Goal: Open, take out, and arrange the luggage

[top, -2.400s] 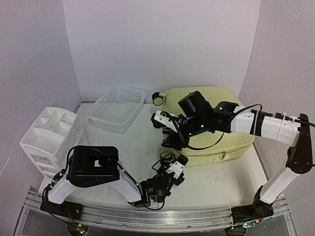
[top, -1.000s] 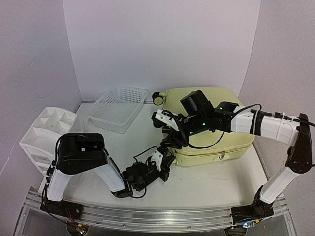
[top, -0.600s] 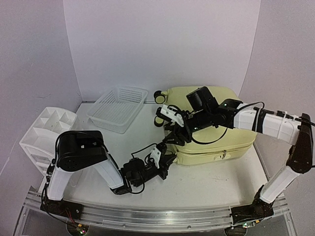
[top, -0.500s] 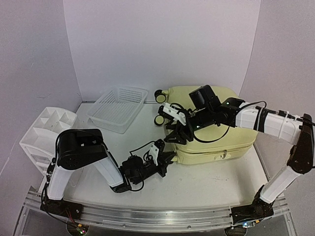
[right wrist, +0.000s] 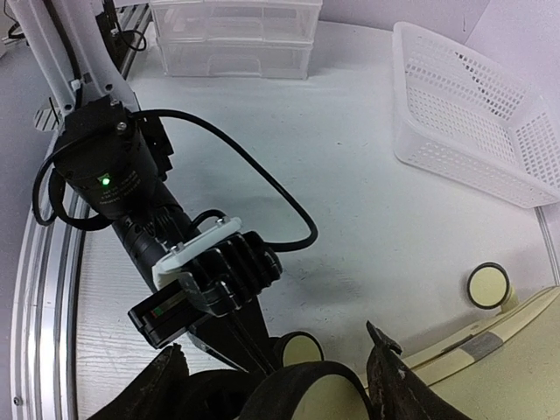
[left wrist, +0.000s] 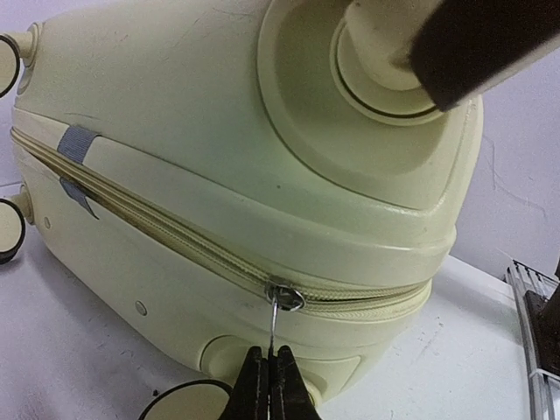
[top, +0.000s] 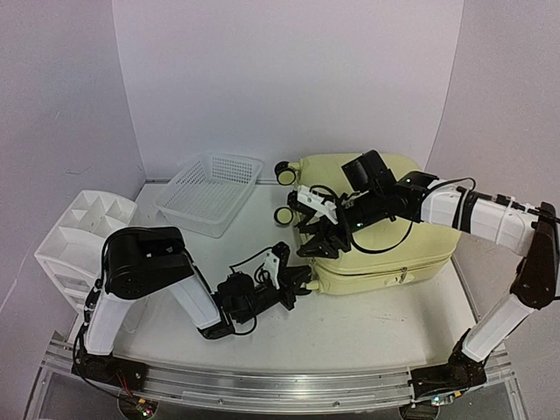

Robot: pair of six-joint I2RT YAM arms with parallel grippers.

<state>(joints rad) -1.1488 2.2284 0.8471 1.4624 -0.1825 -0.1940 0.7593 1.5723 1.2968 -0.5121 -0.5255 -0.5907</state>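
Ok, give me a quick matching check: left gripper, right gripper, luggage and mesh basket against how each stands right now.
Things:
1. left gripper
2. right gripper
3. luggage
4. mesh basket

States:
A. empty
B. gripping a wheel at a luggage corner
C. lying flat, lid closed
D. pinching the zipper pull

Pairs: 1-D, 2-B, 3-C, 4-A

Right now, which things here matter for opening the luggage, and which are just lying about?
In play:
- luggage, zipped shut
- zipper pull
- left gripper, shut on the pull
- right gripper, closed on the wheel at the luggage's corner

Lying about:
- basket
- drawer organizer
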